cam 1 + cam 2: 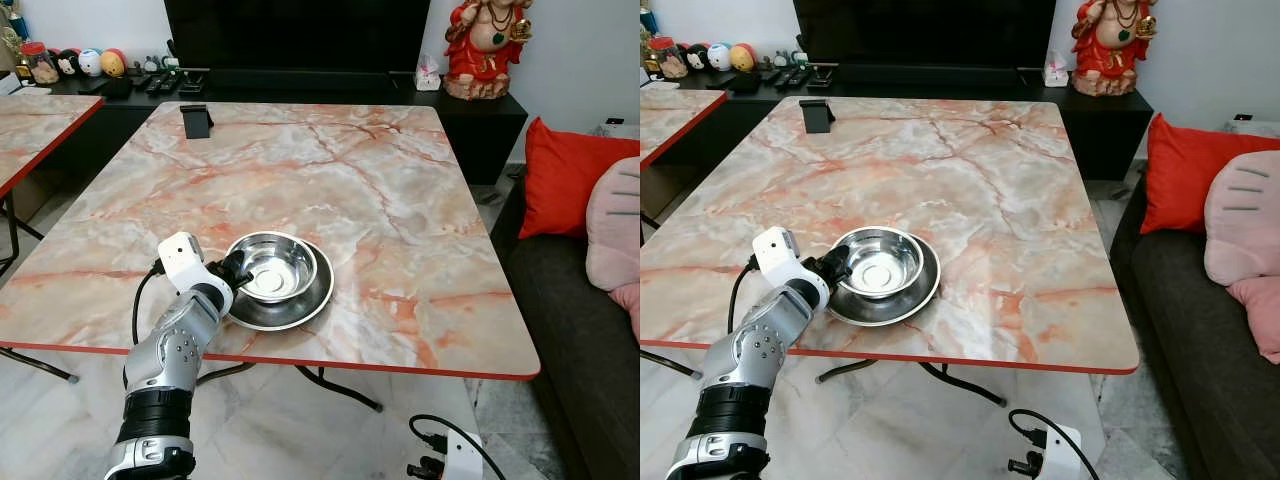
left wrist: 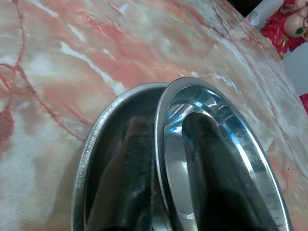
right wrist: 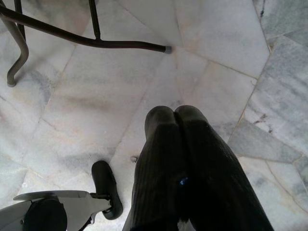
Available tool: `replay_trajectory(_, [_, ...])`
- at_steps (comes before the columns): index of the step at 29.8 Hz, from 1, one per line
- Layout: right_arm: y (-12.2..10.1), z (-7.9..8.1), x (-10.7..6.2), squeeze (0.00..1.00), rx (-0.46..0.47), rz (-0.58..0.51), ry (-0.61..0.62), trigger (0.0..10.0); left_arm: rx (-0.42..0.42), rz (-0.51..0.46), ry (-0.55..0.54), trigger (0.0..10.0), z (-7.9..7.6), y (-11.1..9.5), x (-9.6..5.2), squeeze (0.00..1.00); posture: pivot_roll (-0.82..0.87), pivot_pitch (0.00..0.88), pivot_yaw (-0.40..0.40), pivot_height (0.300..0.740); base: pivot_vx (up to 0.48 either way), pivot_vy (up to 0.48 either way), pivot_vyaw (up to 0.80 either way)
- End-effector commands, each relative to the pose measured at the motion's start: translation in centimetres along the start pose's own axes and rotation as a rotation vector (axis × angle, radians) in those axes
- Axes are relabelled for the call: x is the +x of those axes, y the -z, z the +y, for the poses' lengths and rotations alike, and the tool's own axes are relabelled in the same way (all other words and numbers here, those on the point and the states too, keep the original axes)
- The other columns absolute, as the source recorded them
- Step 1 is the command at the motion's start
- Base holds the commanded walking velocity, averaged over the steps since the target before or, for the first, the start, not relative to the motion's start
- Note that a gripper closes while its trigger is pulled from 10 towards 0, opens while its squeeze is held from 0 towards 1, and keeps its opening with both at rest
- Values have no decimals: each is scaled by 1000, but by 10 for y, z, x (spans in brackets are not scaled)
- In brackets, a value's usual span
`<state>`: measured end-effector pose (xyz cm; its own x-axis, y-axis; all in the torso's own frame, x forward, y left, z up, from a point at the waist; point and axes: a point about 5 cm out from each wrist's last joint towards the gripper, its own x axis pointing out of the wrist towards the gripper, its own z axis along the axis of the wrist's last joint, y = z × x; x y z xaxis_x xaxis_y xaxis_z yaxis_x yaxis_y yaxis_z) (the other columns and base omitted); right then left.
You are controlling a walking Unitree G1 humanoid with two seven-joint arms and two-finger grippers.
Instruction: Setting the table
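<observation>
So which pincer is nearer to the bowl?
Left. The left pincer clamps the rim of the bowl, which sits on a plate. The right pincer hangs shut over the floor.

The left gripper point(image 2: 163, 159) fingers straddle the steel bowl point(image 2: 226, 144) rim. The bowl sits in a steel plate point(image 2: 103, 130) on the marble table point(image 2: 72, 53)

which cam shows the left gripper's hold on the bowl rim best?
Left wrist view: the fingers straddle the steel bowl rim, one inside, one outside. The eye views show the left gripper at the rim, grip detail too small.
</observation>
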<state>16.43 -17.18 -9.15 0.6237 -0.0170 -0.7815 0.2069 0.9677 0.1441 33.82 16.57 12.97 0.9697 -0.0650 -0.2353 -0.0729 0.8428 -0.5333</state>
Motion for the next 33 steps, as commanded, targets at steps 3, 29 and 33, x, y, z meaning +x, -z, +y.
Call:
replay_trajectory(3, [0,-2,0,0,-1,4,1,10000,10,8,4,10000,-2,0,1,827,25,0,-12,736,0,0,0])
replay_trajectory(29, [0,-1,0,0,-6,8,-3,10000,504,-69,94,10000,-23,-16,-4,0,34,0,-14,736,0,0,0])
replay_trajectory(33, [0,-1,0,0,-6,8,-3,10000,579,-67,93,10000,-24,-16,-5,0,34,0,-14,736,0,0,0])
